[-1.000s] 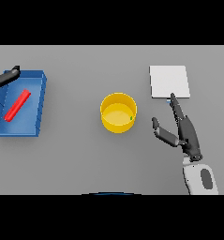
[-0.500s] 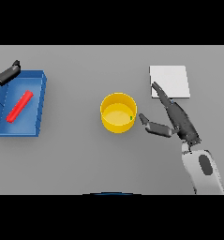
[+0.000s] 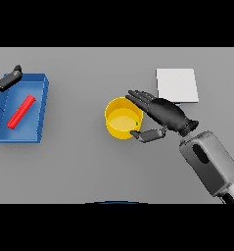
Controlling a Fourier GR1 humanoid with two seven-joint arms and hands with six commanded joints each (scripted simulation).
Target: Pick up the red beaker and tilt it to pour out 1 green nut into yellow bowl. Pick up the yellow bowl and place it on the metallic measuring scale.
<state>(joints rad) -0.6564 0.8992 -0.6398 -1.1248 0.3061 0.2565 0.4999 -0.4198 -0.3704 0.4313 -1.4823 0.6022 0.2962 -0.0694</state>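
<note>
The yellow bowl (image 3: 121, 120) stands upright at the table's middle. My right hand (image 3: 163, 113) reaches in from the right. Its straight fingers (image 3: 138, 97) lie over the bowl's right rim and its thumb (image 3: 147, 135) sits by the bowl's lower right side, so the hand is open around that edge. A tiny green speck (image 3: 137, 122) shows inside the bowl by the fingers. The red beaker (image 3: 21, 111) lies on its side in a blue tray (image 3: 41, 110) at the left. The pale square measuring scale (image 3: 176, 85) lies flat behind my right hand. My left hand (image 3: 5, 81) shows at the left edge, open.
The blue tray takes up the table's left side, with my left hand over its far left corner. The right forearm (image 3: 211, 164) crosses the lower right of the table. Bare grey table lies between tray and bowl.
My right hand has swung left from beside the scale to the bowl, its fingers now over the rim. The bowl, beaker and left hand have stayed put.
</note>
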